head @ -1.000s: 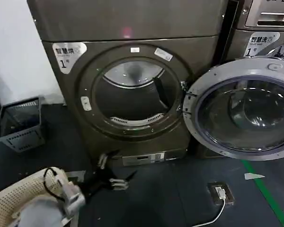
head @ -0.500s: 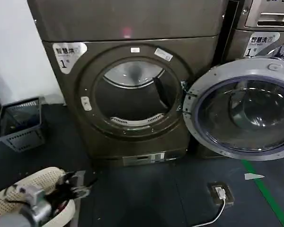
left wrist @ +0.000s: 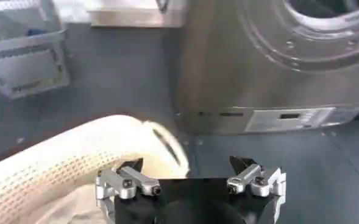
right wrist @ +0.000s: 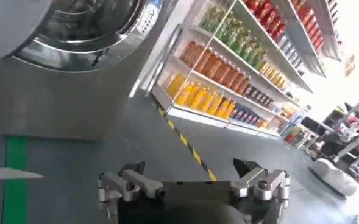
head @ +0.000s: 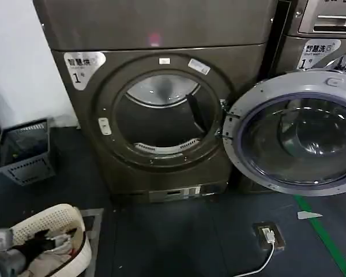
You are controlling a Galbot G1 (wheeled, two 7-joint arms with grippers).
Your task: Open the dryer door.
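While the dryer door (head: 297,131) hangs swung wide to my right of the drum opening (head: 161,115), I see my left gripper (left wrist: 191,176) low by the basket (head: 57,225), fingers apart, right gripper (right wrist: 194,176) likewise spread.

My bronze-grey machine's white sticker (head: 85,66) reads "智慧烘 1"; my neighbouring machine's sticker (head: 320,53) reads "智慧洗 1".

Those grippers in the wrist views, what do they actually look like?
Both look alike: the left gripper and the right gripper each have a black body, two silvery metal finger brackets fastened with dark screws, and short black pointed tips.
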